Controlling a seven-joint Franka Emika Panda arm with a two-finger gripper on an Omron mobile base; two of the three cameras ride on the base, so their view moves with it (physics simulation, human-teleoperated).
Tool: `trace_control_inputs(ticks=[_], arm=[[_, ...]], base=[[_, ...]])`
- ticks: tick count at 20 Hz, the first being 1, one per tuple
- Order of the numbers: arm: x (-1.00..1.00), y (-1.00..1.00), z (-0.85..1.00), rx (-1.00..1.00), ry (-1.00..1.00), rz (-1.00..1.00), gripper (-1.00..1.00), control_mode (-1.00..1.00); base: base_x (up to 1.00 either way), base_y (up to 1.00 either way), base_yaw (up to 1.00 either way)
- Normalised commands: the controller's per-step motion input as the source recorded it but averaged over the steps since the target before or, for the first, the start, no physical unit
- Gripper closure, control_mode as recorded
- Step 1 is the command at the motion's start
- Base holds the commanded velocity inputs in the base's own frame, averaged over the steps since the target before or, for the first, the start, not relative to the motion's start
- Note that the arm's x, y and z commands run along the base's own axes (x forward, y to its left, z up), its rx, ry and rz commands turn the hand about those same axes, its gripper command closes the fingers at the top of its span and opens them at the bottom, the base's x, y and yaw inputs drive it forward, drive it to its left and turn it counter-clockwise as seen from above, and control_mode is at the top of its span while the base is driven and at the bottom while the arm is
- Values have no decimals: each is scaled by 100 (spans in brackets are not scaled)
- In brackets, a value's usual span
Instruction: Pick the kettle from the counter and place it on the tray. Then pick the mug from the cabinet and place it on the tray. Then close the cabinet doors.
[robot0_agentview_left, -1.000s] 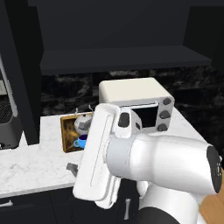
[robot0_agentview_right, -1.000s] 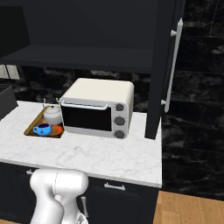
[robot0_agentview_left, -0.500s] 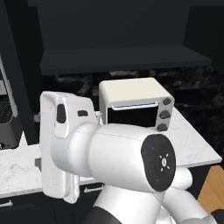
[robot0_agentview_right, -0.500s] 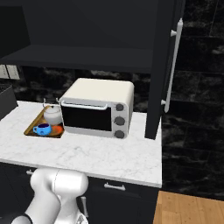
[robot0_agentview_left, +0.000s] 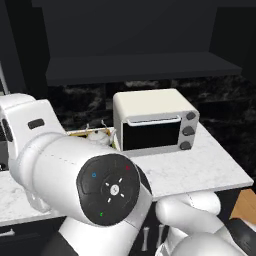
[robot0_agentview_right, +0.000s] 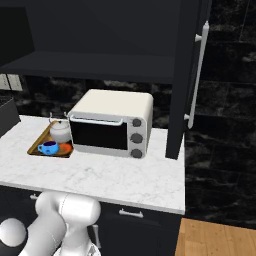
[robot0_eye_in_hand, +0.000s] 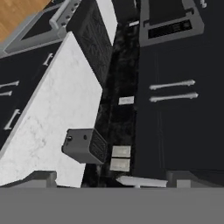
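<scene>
On the tray (robot0_agentview_right: 38, 149), at the left end of the counter (robot0_agentview_right: 120, 176), the silver-white kettle (robot0_agentview_right: 60, 131) stands with the blue mug (robot0_agentview_right: 48, 147) just in front of it. From the left base view, the kettle (robot0_agentview_left: 98, 136) and a bit of the tray's rim (robot0_agentview_left: 79, 133) peek out behind my arm. Above, the cabinet (robot0_agentview_right: 95, 62) is open, with its right door (robot0_agentview_right: 186, 75) swung out toward me. My gripper (robot0_eye_in_hand: 114, 178) is open and holds nothing. It looks along the counter (robot0_eye_in_hand: 52, 118) to the left, well away from the tray.
A cream toaster oven (robot0_agentview_right: 111, 123) stands right of the tray. In the hand view a grey toaster-like box (robot0_eye_in_hand: 85, 145) sits on the counter by the dark wall, a silver bar handle (robot0_eye_in_hand: 141, 181) lies close to the fingers, and shut dark doors (robot0_eye_in_hand: 173, 89) are beyond it.
My arm has swung left across the left base view and now covers most of the tray there. Kettle, mug and the cabinet's right door have not moved.
</scene>
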Motion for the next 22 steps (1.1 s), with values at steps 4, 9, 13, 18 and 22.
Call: trace_control_inputs(ticks=[4, 9, 13, 18, 22], arm=[[64, 35, 3, -8, 1, 0, -100, -100], [61, 34, -11, -1, 2, 0, -100, -100], [55, 11, -16, 0, 0, 3, -100, -100], [57, -12, -19, 0, 0, 1, -100, -100], [45, -36, -8, 0, -1, 0, -100, -100]], base=[[0, 0, 0], [0, 0, 0], [0, 0, 0], [0, 0, 0], [0, 0, 0]])
